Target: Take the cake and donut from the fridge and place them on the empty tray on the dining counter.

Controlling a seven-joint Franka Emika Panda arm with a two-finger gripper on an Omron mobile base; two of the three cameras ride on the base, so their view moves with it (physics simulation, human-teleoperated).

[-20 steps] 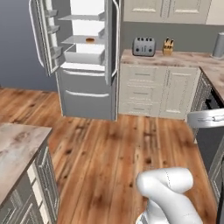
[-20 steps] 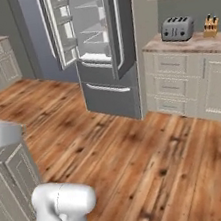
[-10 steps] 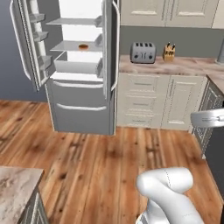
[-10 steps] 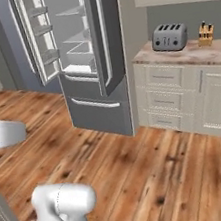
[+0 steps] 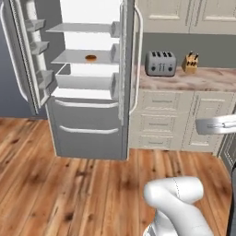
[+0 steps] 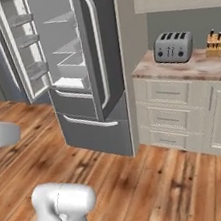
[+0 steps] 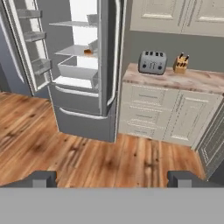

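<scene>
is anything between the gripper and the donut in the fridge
Nothing visible blocks it. The fridge has its left door swung open, and the donut sits alone on a glass shelf, in plain sight from the open gripper. Bare wood floor lies between them. The right door stands beside the opening, not across it.

Matt grey metal, glass, marble and wood

The fridge (image 5: pixel 87 133) looks matt grey metal with smooth white lining and seemingly glass shelves; the donut (image 5: pixel 91 57) is glossy brown; toaster (image 5: pixel 160 63) brushed metal; countertop (image 5: pixel 193 79) polished pinkish marble; floor (image 5: pixel 69 193) varnished wood planks.
</scene>
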